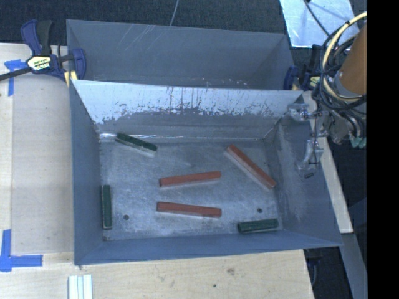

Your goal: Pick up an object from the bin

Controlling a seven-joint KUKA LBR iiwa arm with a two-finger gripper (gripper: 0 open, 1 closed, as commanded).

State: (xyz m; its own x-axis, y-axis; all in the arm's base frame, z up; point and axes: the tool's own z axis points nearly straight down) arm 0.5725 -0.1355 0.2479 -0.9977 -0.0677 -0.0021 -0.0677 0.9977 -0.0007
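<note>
Nearest, a dark green bar (257, 226) and a slanted red-brown bar (250, 166) are seen lying in the bin (187, 254), nothing lifted yet. The claw (309, 162) is held over the right wall; whether it is apart or together cannot be told.

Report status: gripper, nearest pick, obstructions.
Gripper over bin right slope. Nearest thing: slanted red-brown bar, untouched. Nothing lies on it.

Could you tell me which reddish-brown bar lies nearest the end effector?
The slanted bar at the right, toward the end effector; the upper bar and lower bar lie nearly level, farther left.
</note>
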